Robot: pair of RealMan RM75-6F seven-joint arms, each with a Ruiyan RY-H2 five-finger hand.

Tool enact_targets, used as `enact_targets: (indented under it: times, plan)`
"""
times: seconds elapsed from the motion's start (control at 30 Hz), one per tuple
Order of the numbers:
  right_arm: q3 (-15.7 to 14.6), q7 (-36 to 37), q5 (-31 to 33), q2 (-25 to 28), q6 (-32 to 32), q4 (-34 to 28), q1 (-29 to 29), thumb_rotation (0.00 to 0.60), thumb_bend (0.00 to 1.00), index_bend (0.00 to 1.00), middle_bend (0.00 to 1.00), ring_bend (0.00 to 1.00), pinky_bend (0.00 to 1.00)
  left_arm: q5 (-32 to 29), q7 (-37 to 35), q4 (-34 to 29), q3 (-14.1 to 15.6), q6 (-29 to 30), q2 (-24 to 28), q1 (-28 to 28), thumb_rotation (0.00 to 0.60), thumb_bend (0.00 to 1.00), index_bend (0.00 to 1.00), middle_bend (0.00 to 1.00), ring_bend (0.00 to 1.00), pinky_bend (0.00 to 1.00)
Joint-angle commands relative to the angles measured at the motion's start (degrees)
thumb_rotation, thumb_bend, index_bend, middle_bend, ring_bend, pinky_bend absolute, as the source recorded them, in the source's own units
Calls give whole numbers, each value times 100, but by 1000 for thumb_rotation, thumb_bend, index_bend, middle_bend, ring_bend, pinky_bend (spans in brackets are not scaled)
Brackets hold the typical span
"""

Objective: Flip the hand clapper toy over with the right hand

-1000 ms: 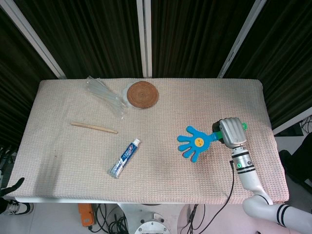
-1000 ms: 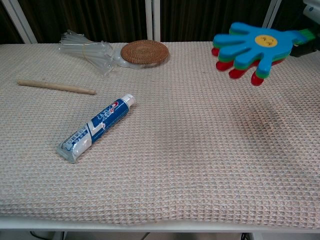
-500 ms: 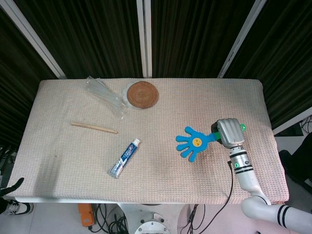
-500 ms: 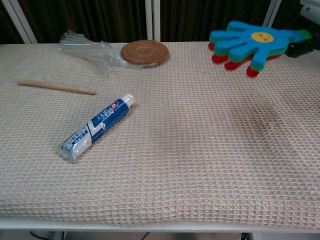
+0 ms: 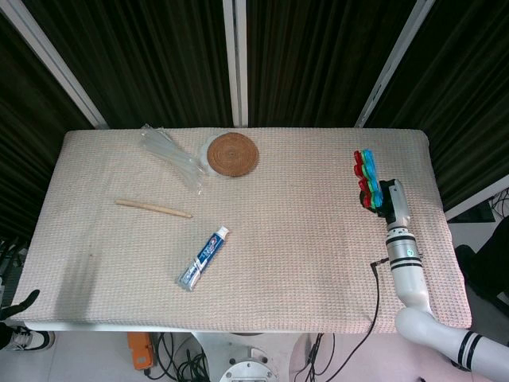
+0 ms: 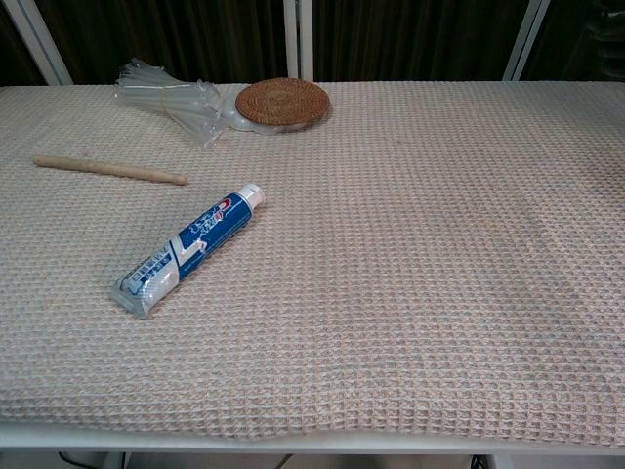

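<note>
Right hand grasping hand clapper toy, edge-on, faces hidden; fingers mostly hidden. Both out of chest view. Left hand partly seen.

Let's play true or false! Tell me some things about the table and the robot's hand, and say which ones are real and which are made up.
1. The right hand holds the hand clapper toy. True.
2. The toy lies flat with its smiley face up. False: it is turned on edge, its coloured layers showing.
3. The toothpaste tube lies on the table. True.
4. The woven coaster sits on top of the toothpaste. False: they lie apart.
5. The wooden stick is in the hand. False: it lies on the table.
</note>
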Motion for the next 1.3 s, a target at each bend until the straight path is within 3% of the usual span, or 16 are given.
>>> enact_targets:
  times: [0.03,0.17,0.27,0.47,0.53,0.63,0.73,0.87,0.93,1.07,1.3]
  plan:
    - [-603,-1524,-855,-74,237,606,296,600,839,1000,1000,1000,1000,-4,-5,5,6,-11,0,2,600,192,109,34,0,93]
    - [-1380,-3846,-1831,-195,715,1337,599,600,864,1000,1000,1000,1000,-19,-15,-2,14,-41,7,0,600,192,109,35,0,94]
    - [-1611,-4836,-1942,-278,795,1500,673,600,848,1000,1000,1000,1000,-12,-13,-6,18,-43,5,-1,600,192,109,34,0,94]
    - [-1544,-5223,-1351,-243,575,1177,646,600,846,1000,1000,1000,1000,-15,-23,1,21,-14,12,19,600,192,109,34,0,94]
    - [-1420,-4943,-1159,-201,505,974,615,600,844,1000,1000,1000,1000,-14,-19,2,19,-3,17,23,600,192,109,34,0,93]
    - [-1059,-3861,-969,-207,543,624,480,600,843,1000,1000,1000,1000,-16,-15,1,17,4,19,28,600,192,109,34,0,93]
    - [-461,-2271,-462,-184,420,102,258,600,845,1000,1000,1000,1000,-8,-6,3,16,14,12,29,600,192,109,34,0,91]
    - [293,-389,272,106,-244,-456,0,600,849,1000,1000,1000,1000,-15,-19,23,16,18,1,36,600,192,109,35,0,91]
    - [493,72,482,220,-437,-502,-77,600,849,1000,1000,1000,1000,-23,-29,41,17,5,-9,35,600,192,109,34,0,91]
    - [611,544,643,323,-660,-502,-158,600,849,1000,1000,1000,1000,-15,-30,58,17,-5,-23,26,600,192,109,34,0,91]
    - [329,446,377,351,-877,-385,-66,600,871,1000,1000,1000,1000,-13,-27,59,19,-19,-32,19,600,192,109,34,0,90]
